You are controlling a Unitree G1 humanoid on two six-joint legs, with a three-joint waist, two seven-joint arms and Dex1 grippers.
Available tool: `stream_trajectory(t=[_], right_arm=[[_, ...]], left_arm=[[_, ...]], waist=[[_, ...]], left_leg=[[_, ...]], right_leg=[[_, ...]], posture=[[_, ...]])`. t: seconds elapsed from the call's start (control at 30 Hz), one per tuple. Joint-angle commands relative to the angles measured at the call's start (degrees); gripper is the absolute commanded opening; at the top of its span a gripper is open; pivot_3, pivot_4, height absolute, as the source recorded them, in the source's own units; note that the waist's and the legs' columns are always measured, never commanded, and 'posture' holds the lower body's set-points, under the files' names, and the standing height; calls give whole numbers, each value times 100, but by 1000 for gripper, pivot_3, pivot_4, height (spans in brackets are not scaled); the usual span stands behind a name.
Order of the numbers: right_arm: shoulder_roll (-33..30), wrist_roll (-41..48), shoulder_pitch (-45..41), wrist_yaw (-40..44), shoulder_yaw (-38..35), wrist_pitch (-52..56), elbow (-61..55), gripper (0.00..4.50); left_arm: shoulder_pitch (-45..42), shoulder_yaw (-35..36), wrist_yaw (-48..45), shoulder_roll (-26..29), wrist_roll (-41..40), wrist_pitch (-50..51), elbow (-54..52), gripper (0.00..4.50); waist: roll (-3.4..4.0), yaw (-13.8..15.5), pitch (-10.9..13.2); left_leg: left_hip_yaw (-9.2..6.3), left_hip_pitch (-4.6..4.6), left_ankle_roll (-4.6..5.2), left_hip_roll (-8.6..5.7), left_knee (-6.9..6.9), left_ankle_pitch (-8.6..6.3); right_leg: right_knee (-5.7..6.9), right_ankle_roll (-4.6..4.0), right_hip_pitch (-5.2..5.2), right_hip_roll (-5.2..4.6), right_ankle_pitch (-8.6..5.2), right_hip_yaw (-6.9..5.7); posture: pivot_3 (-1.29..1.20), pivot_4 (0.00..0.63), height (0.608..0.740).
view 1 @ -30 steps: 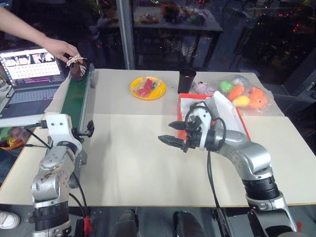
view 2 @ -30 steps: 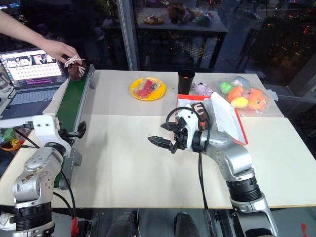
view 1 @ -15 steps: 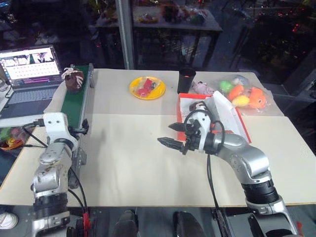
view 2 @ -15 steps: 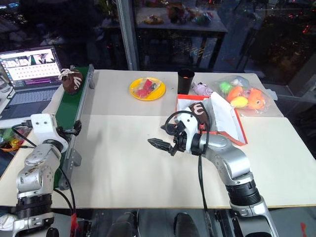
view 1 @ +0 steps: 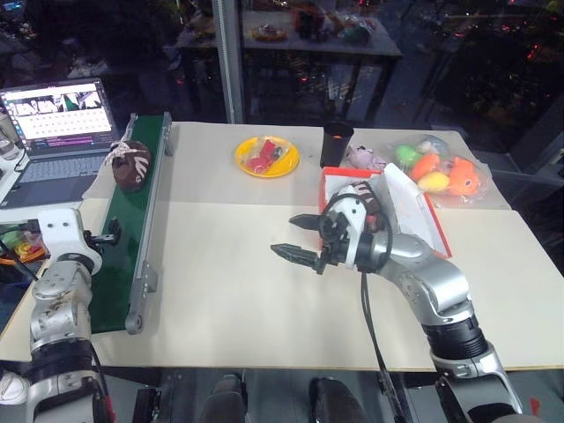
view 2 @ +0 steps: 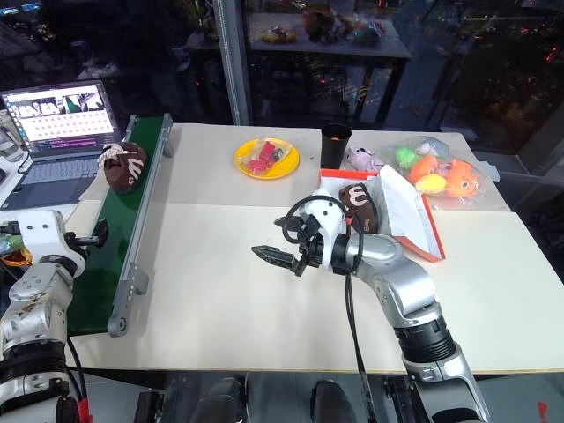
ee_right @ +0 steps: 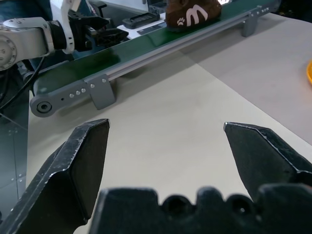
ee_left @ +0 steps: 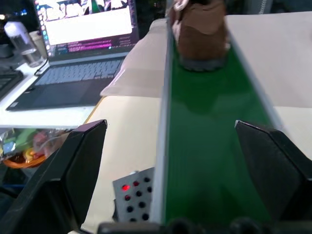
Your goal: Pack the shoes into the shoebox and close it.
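Green belt first: your left gripper [ee_left: 170, 165] stands wide open and empty at the near end of the green conveyor [view 1: 123, 238], and one brown shoe [view 1: 129, 164] sits straight ahead of it, well up the belt, its long axis roughly along the belt. That arm is much the nearer one. Your right gripper [view 1: 298, 238], jaws also spread and holding nothing, hangs over bare table; the open shoebox [view 2: 421, 231] lies just behind it, the other shoe [view 2: 359, 202] already inside.
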Motion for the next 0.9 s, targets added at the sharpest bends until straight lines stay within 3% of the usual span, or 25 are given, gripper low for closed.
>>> stream_trajectory(t=[0.03, 0.37, 0.63, 0.73, 0.83, 0.9], right_arm=[[0, 10, -138, 29, -76, -146, -63, 4420], [-100, 55, -143, -3, -166, -59, -122, 4420], [-268, 104, -120, -60, -244, 77, -310, 4420], [-277, 114, -137, -75, -246, 126, -354, 4500], [-273, 128, -144, -84, -255, 152, -367, 4500], [-232, 178, -169, -101, -286, 176, -360, 4500]], left_arm=[[-324, 10, -183, 82, -54, -336, 216, 4500], [-783, -209, -371, 77, 104, -733, 1203, 4500], [-1007, -365, -802, -72, -68, -396, 1883, 4500], [-1014, -320, -1011, -156, -252, -237, 1771, 3872], [-1035, -310, -925, -151, -254, -179, 1558, 2704], [-1140, -274, -786, -156, -301, -135, 1257, 2506]], waist=[[0, 3, 0], [0, -14, 0], [0, 2, 0], [1, 37, -1], [1, 77, -1], [1, 101, -1]], left_leg=[[0, 0, 0, 0, 0, 0], [0, 0, 4, 1, -2, 3], [0, 2, 1, 1, -2, 1], [0, 2, 0, 0, -2, 0], [0, 4, -1, 0, -1, 0], [0, 4, -1, 0, -1, 0]], right_leg=[[1, 2, 1, 0, 1, -1], [1, 22, 0, 1, 13, -4], [3, 26, 1, 0, 12, -6], [5, 24, 4, -2, 10, -9], [5, 20, 9, -4, 7, -11], [5, 20, 10, -4, 7, -12]], posture=[[0, 150, 736], [0, 150, 736], [0, 150, 736], [0, 150, 736], [0, 150, 736], [0, 150, 736]])
